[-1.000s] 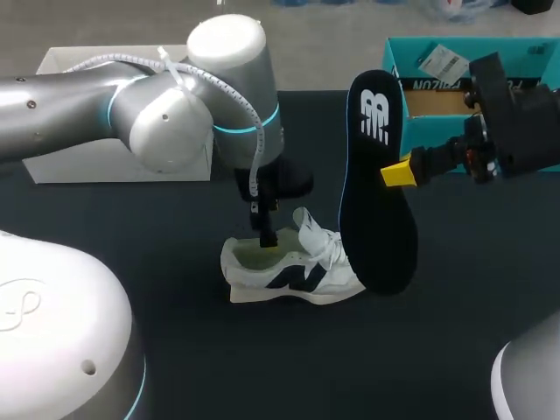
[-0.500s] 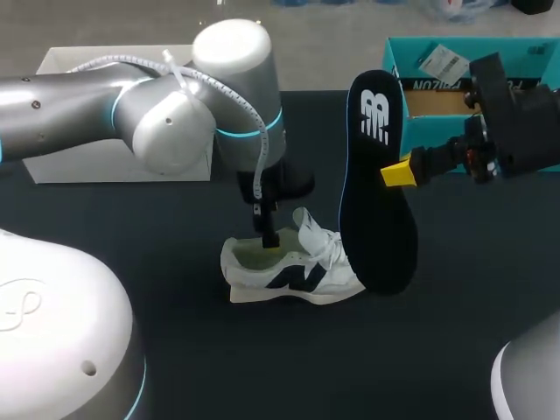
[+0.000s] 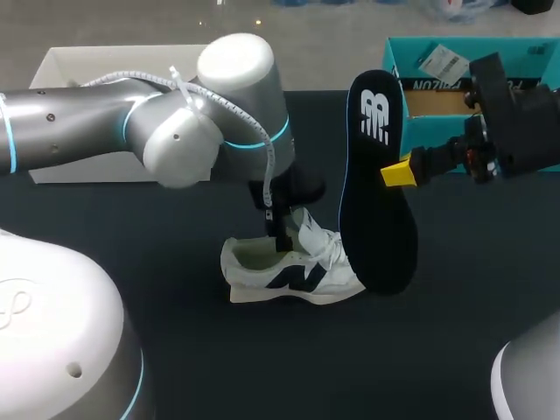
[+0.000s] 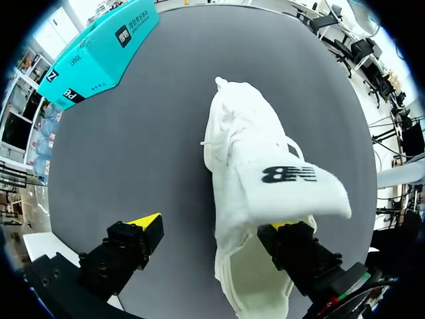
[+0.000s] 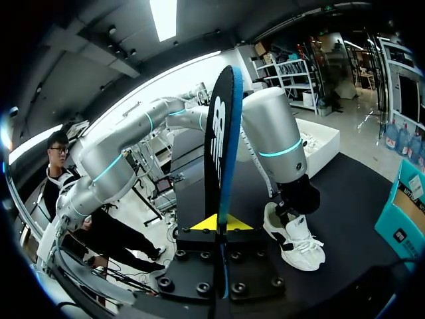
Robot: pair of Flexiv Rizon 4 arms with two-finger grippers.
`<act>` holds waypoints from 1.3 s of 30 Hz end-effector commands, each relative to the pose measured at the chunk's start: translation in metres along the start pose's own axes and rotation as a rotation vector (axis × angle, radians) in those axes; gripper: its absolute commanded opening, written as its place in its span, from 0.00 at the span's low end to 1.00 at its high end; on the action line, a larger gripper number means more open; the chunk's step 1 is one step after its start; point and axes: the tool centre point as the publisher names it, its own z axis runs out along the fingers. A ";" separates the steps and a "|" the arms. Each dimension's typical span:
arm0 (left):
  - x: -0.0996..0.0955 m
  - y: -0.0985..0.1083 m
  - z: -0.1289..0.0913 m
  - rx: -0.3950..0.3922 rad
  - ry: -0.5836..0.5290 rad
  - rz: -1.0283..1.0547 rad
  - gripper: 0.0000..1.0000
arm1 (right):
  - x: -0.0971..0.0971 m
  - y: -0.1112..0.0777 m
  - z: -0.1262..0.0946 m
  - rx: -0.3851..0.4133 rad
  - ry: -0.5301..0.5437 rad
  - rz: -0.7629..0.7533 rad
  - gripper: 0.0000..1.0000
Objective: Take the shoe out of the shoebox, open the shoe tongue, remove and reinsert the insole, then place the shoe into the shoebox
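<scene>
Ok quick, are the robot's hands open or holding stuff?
Left gripper: open, one finger at the tongue of the shoe.
Right gripper: shut on the insole.

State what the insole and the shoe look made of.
Insole: dark, matte, probably foam under fabric; thin, blue-edged, holds its shape upright. Shoe: white, soft textile upper, judging by the floppy folded tongue; exact fabric unclear.

The shoe (image 3: 293,273) is soft white cloth. The insole (image 3: 378,210) looks dark and matt. The shoebox (image 3: 396,63) is smooth teal card. The worktop (image 3: 175,227) is dull black. The left arm (image 3: 79,131) is shiny silver.
</scene>
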 end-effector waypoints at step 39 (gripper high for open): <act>0.049 0.026 -0.022 0.094 -0.047 -0.084 0.00 | -0.002 0.004 0.003 0.007 0.002 0.002 0.00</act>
